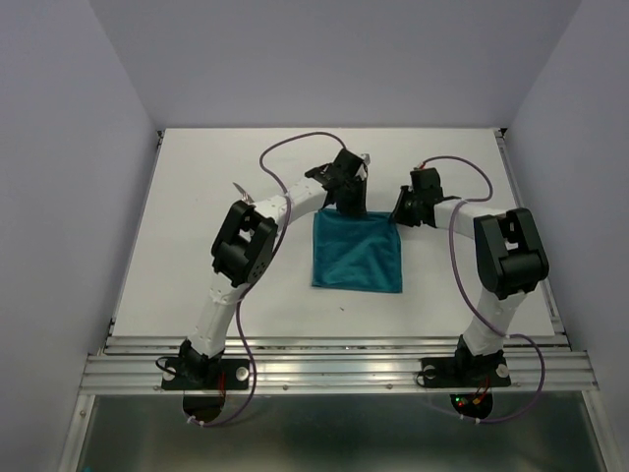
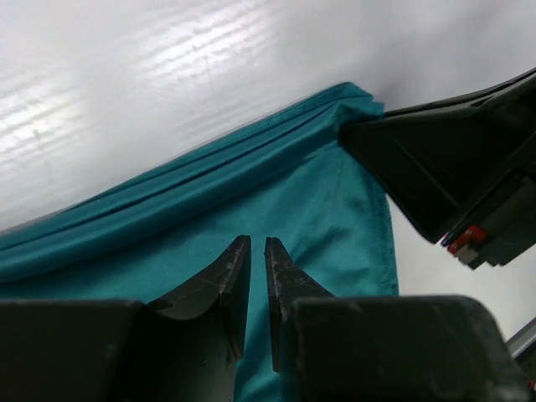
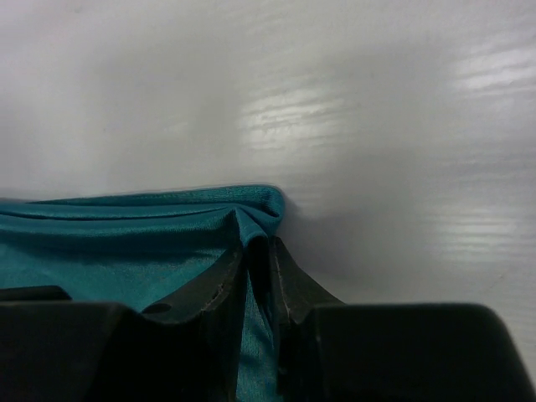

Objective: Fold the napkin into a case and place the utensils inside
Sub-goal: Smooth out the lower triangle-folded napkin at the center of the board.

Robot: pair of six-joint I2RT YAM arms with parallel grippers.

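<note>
The teal-green napkin (image 1: 357, 254) lies on the white table (image 1: 197, 226), with a folded, doubled band along its far edge (image 2: 209, 180). My right gripper (image 1: 401, 211) is shut on the napkin's far right corner, and a ridge of cloth (image 3: 255, 219) is pinched up between its fingers. My left gripper (image 1: 349, 204) hovers over the far edge near the middle. Its jaws (image 2: 257, 244) are almost together, with only a thin slit between them and flat cloth showing below. The right gripper's body (image 2: 452, 159) shows at that corner in the left wrist view. A utensil's end shows beside my left arm.
White walls enclose the table on the left, back and right. The arm bases (image 1: 197, 369) stand on the metal rail at the near edge. Purple cables (image 1: 295, 143) loop over the far part of the table.
</note>
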